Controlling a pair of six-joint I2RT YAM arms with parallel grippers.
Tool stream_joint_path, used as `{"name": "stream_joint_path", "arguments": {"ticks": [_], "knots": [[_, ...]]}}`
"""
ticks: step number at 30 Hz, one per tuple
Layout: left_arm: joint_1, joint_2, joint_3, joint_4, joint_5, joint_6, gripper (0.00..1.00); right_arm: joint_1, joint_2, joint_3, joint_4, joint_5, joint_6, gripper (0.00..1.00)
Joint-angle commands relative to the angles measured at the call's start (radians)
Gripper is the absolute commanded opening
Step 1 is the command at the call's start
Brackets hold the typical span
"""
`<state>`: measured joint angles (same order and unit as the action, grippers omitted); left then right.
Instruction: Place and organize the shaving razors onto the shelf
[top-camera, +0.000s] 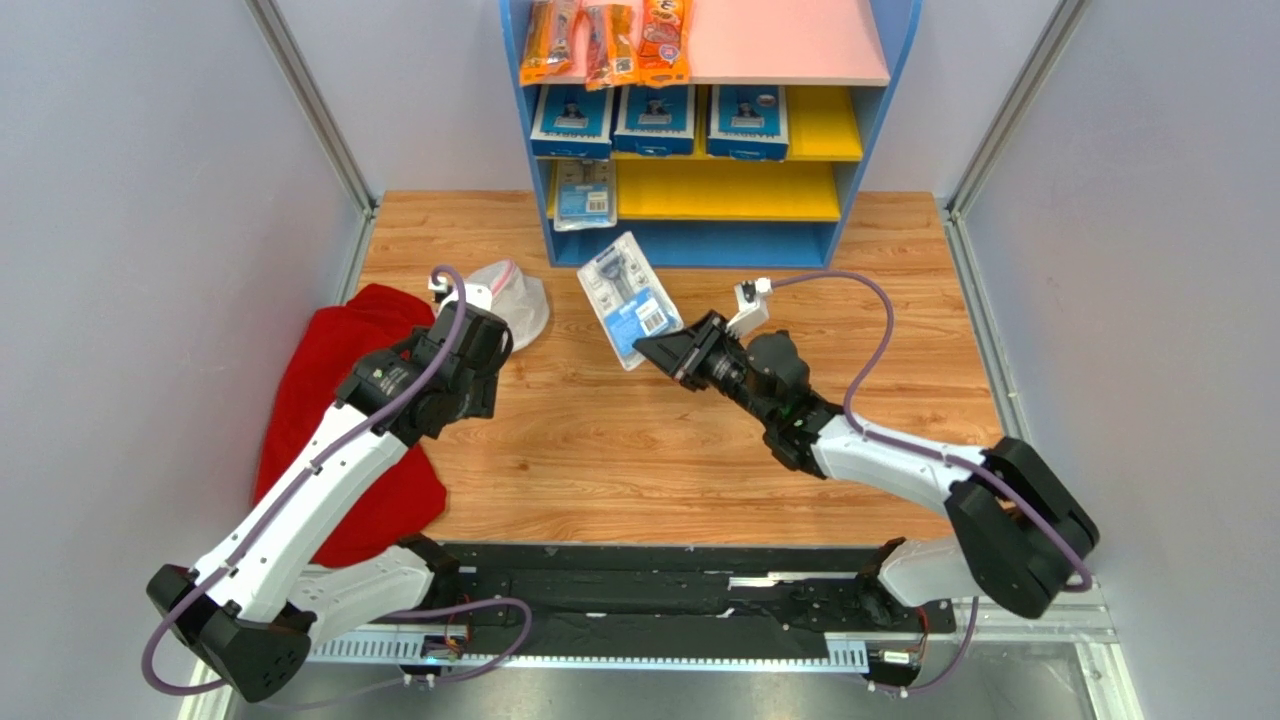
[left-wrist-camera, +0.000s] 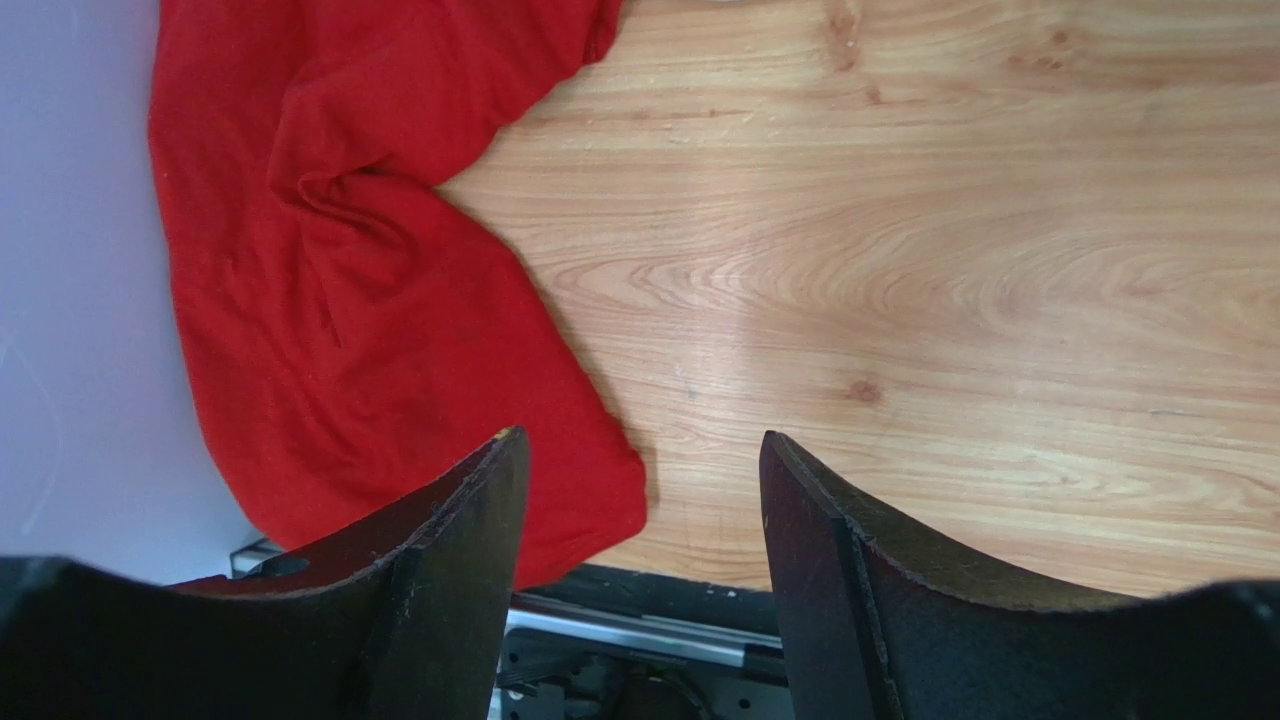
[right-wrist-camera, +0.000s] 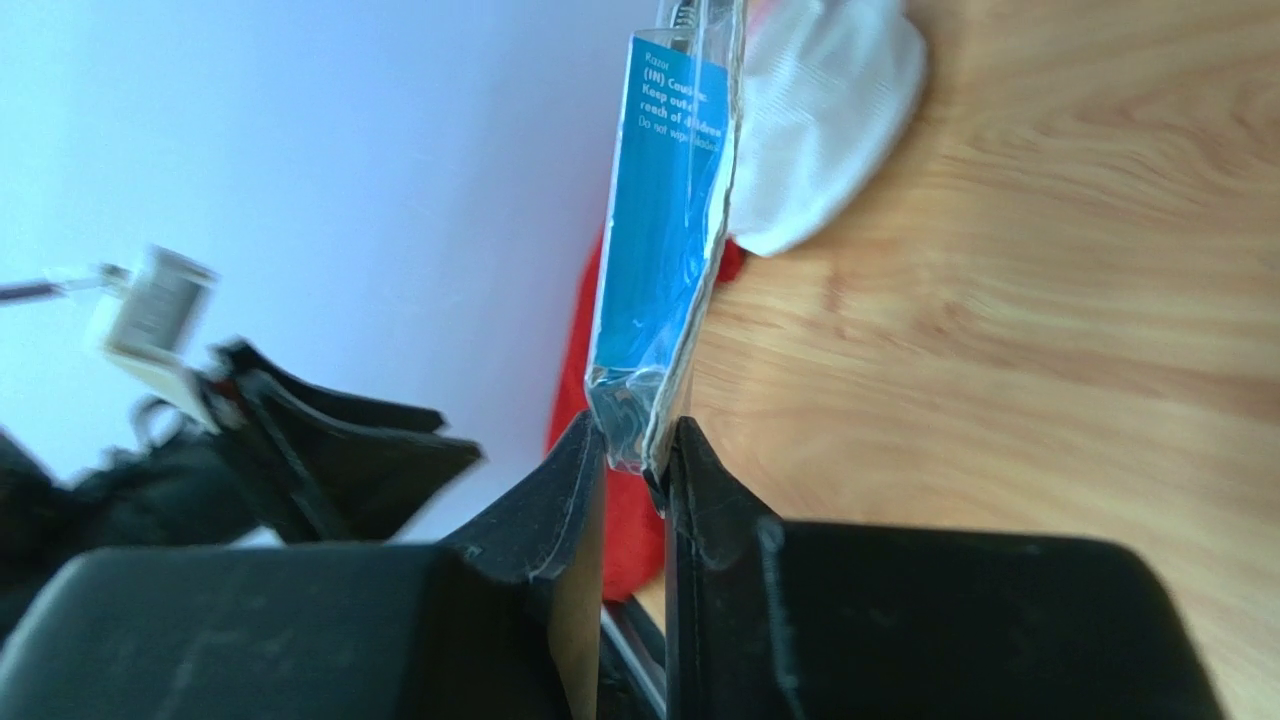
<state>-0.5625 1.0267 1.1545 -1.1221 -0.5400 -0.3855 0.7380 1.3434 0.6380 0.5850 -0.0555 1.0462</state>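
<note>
The right pincer (top-camera: 649, 348) is clenched on one short edge of a small, pale blue-and-white razor blister pack (top-camera: 628, 297). It holds the pack over the light wooden table (top-camera: 601, 465), just in front of the foot of the blue-framed shelf (top-camera: 736, 243). Seen from above, the pack shows its printed face and lies askew, its free end pointing toward the shelf. In the right wrist view the black fingers (right-wrist-camera: 564, 503) pinch the pack's rim (right-wrist-camera: 661, 255) from both sides, and the pack is seen edge-on.

The left pincer (top-camera: 489, 338) is released. In its own wrist view the two dark fingers (left-wrist-camera: 466, 555) stand well apart with nothing between them. Beneath them are the bare wood and the edge of a crumpled red cloth (left-wrist-camera: 331, 270). From above, this pincer hangs at the right edge of the red cloth (top-camera: 331, 398), right beside a white fabric item (top-camera: 514, 293) lying on the table.

On the shelf, three larger blue razor packs (top-camera: 654, 120) stand side by side on the upper yellow shelf (top-camera: 824, 128), filling its left and middle. A second small pale pack (top-camera: 583, 195) sits at the left end of the lower yellow shelf (top-camera: 736, 192). Narrow orange snack packets (top-camera: 609, 38) lie on the left part of the pink top board (top-camera: 789, 38).
</note>
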Motion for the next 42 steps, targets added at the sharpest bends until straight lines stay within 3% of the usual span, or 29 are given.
{"name": "stream_joint_path", "arguments": {"ticks": [1,8,15,24,42], "knots": [[0.006,-0.059,-0.050,0.053,-0.022,0.053,0.66,-0.040,0.094,0.087,0.277,-0.087,0.095,0.00],[0.006,-0.140,-0.084,0.081,-0.020,0.065,0.67,-0.133,0.278,0.158,0.512,-0.133,0.290,0.00],[0.006,-0.166,-0.093,0.088,-0.015,0.066,0.68,-0.180,0.431,0.224,0.631,-0.139,0.376,0.00],[0.006,-0.165,-0.098,0.091,-0.011,0.066,0.68,-0.258,0.523,0.281,0.654,-0.119,0.413,0.00],[0.006,-0.263,-0.119,0.113,-0.009,0.069,0.68,-0.311,0.781,0.601,0.550,-0.067,0.494,0.00]]}}
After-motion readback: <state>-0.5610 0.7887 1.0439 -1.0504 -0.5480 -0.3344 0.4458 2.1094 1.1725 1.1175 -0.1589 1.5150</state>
